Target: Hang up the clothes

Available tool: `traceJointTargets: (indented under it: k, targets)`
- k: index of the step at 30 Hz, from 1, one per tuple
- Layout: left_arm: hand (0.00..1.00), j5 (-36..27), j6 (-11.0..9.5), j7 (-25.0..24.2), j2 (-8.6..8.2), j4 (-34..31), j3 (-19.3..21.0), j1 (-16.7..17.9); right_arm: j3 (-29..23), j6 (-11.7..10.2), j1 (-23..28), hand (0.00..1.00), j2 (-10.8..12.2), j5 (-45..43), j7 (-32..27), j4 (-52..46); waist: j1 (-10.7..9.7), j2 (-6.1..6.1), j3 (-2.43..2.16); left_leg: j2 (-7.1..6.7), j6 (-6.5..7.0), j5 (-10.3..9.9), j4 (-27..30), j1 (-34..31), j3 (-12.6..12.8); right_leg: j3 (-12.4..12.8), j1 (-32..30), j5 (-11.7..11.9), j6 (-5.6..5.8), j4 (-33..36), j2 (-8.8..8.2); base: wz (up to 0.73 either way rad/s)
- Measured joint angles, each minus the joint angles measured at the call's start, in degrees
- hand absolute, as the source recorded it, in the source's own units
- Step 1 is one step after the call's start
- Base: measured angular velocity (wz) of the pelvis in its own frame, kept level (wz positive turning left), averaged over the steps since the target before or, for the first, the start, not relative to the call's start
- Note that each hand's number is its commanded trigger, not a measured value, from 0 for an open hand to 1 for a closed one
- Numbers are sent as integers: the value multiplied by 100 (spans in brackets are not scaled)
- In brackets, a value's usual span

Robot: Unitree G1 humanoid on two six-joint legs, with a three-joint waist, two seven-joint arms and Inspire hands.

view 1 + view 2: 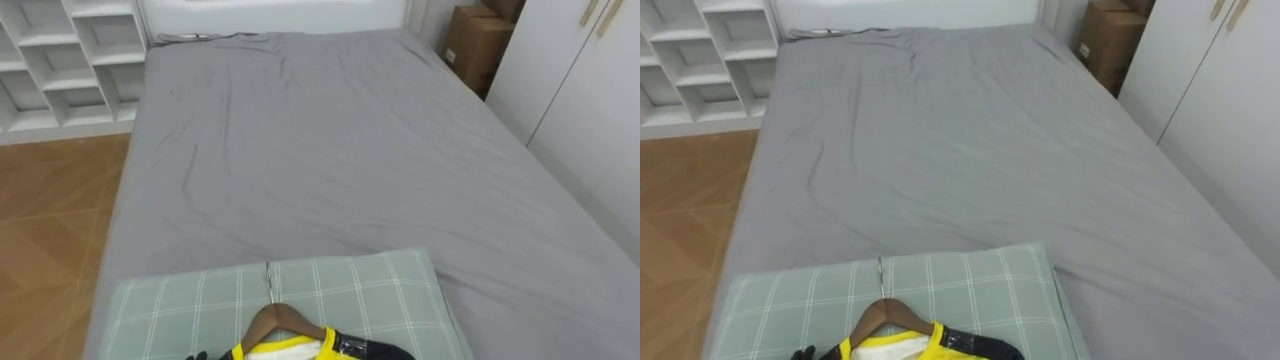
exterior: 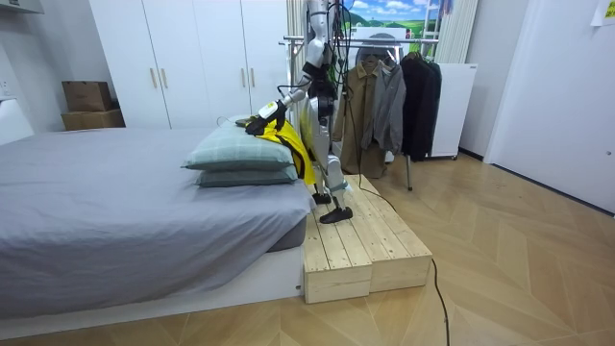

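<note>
A wooden hanger with a thin metal hook carries a yellow and dark garment at the bottom edge of the eye views, on a green checked pillow. Dark fingertips of my left hand show beside the garment's collar. In the room view I stand on a wooden platform at the foot of the bed. My left hand is stretched over the pillows, and the garment lies under it. A clothes rack with hung clothes stands behind me.
The grey bed stretches ahead. White shelves stand at the far left beside the wood floor. A cardboard box and a white wardrobe are on the right.
</note>
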Motion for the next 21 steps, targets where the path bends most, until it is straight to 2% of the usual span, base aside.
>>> traceJointTargets:
  k: [8, 15, 21]
  targets:
    - [0, -115, -20, -97, 34, 53, 5, -151, 160, 1, -106, 0, -19, 7, -74, 114, 119, -16, 16, 8, 0, 0, 2, -17, -3, 0, -12, 10, -7, -7, 8, 0]
    - [0, -401, -20, -98, 48, 129, -69, -287, 491, 1, -221, 0, -48, 120, -203, 128, 122, -28, 12, 11, 4, 2, 29, -165, 9, 2, -156, 48, -11, 5, 4, 0]
    - [0, -402, -32, -87, 20, 467, 67, -624, 516, 7, -307, 0, -53, 343, -235, 259, 122, 0, 12, 16, 29, 19, 59, -339, 31, -1, -321, 110, -27, 4, 2, -1]
